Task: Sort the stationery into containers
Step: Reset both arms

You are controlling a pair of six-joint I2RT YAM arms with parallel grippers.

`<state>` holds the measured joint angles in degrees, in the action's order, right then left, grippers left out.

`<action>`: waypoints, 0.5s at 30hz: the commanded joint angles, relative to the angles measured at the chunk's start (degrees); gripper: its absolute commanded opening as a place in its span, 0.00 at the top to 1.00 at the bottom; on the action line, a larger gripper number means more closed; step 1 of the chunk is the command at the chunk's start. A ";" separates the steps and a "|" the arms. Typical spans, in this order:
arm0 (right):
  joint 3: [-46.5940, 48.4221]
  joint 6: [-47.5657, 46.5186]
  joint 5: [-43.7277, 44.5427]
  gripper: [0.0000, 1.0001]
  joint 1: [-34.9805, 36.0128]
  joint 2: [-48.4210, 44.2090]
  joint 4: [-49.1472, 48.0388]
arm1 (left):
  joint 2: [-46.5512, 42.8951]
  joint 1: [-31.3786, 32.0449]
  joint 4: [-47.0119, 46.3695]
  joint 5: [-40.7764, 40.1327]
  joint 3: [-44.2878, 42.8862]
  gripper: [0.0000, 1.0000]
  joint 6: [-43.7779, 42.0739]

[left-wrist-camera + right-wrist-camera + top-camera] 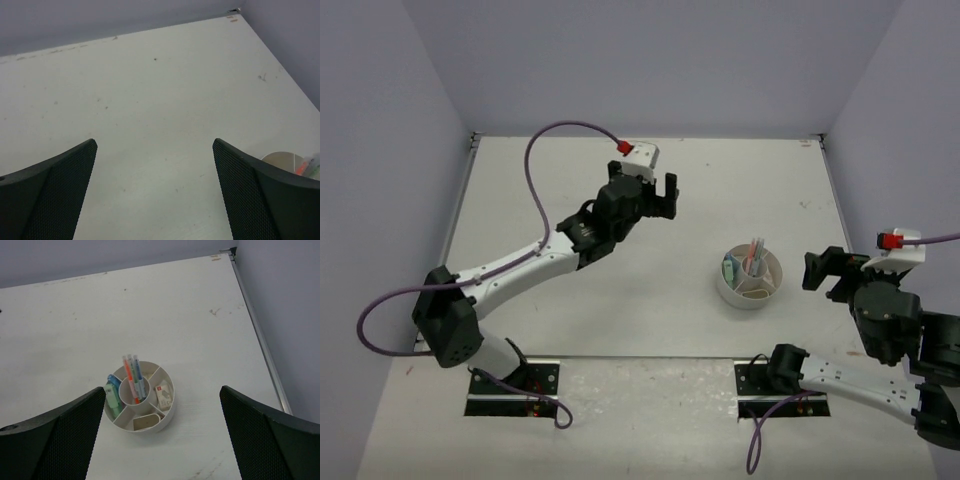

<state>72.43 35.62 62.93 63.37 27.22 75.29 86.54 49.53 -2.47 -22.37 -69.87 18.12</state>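
White plastic organizer point(150, 426), right of centre on the table point(570, 300), holds pens point(133, 377) in its middle tube and pastel pieces point(113, 399) and a small block point(164, 394) in outer compartments, no stationery lies loose, and left gripper point(665, 197) and right gripper point(825, 272) both gape empty, so sorting looks finished.

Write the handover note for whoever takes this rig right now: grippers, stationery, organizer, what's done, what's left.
Left gripper: open, empty, above bare table, away from the organizer.
Right gripper: open, empty, just right of the organizer, facing it.
Stationery: pens stand in the centre tube. The green and blue pieces share one outer compartment, a white block sits in the opposite one, and a pale block is in the one nearest the right wrist camera.
Done: no loose stationery shows on the table in any view.
Left: likely nothing. Check the areas hidden under the arms before stopping.
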 commanded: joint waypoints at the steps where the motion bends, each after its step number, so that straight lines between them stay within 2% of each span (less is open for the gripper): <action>1: -2.77 -5.32 7.05 0.01 0.17 -2.76 -2.23 | -12.43 -5.11 12.20 -11.97 3.21 0.00 9.90; 5: -5.79 -6.58 10.12 0.01 0.21 -6.48 -2.40 | -21.70 -14.09 21.22 -12.07 7.69 0.00 15.07; 9: -7.74 -7.72 10.37 0.01 0.26 -11.29 -2.70 | -30.73 -22.65 26.27 -9.45 10.80 0.00 15.24; 15: -10.96 -8.80 6.73 0.01 0.26 -13.91 -5.31 | -35.77 -26.63 33.56 -11.78 10.43 0.00 12.86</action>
<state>63.59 28.98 70.00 63.36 14.50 73.64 52.24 24.22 23.77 -32.09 -59.55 30.96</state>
